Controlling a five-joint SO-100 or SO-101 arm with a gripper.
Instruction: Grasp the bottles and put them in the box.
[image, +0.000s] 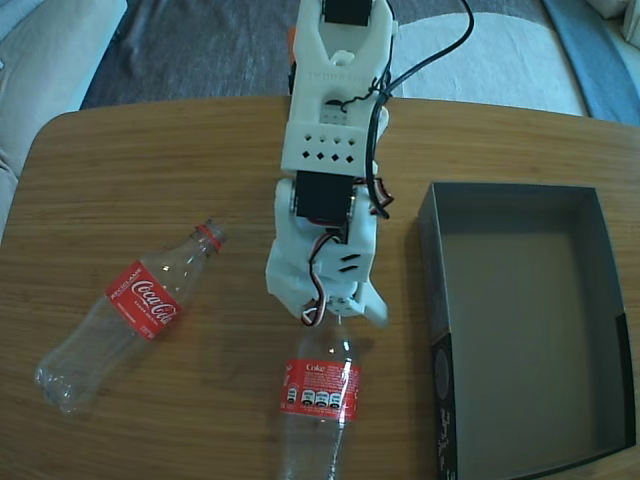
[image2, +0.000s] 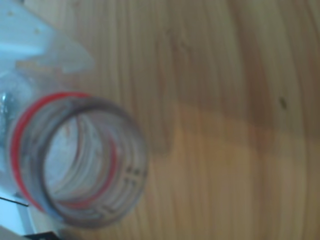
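Right at the lens in the wrist view, an open bottle mouth (image2: 82, 160) with its red neck ring fills the lower left of the frame. The pincer (image: 340, 312) sits over that near bottle (image: 320, 400); it is apart, not clamped. Risk: smooth, round plastic could slip or roll. Its label reads "Coke". Further left on the bench (image: 130, 170), the other bottle (image: 135, 310) lies flat, "Coca-Cola" readable. The box (image: 520, 330) waits empty at right, print illegible.

White arm stretched forward over table, tool (image: 345, 312) pointing down; jaws wide open.
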